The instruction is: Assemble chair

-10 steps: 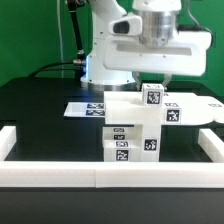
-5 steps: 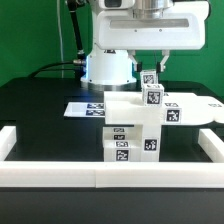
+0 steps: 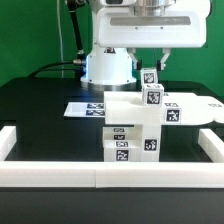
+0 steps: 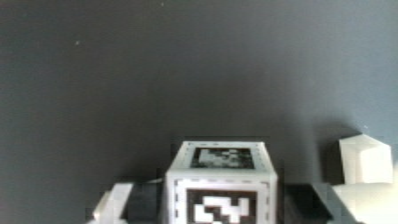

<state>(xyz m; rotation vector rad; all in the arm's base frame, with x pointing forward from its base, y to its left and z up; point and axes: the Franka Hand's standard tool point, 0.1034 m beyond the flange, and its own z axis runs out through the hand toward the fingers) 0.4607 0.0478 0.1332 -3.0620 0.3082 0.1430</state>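
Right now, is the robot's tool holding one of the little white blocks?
Yes, in the wrist view the tool has its fingers on both sides of a tagged white block, lifted above the chair.

Black matte desk [image 3: 40, 110], bare surface toward the exterior view's left. Low white border rail [image 3: 100, 176] runs along the near edge, with side pieces rising at both ends. Marker board [image 3: 85, 107] lies flat near the desk's centre, its tags facing up. The chair [image 3: 133, 128], in chunky white tagged blocks, stands directly on the desk just near of the board. A white robot base [image 3: 108, 66] sits at the far side.
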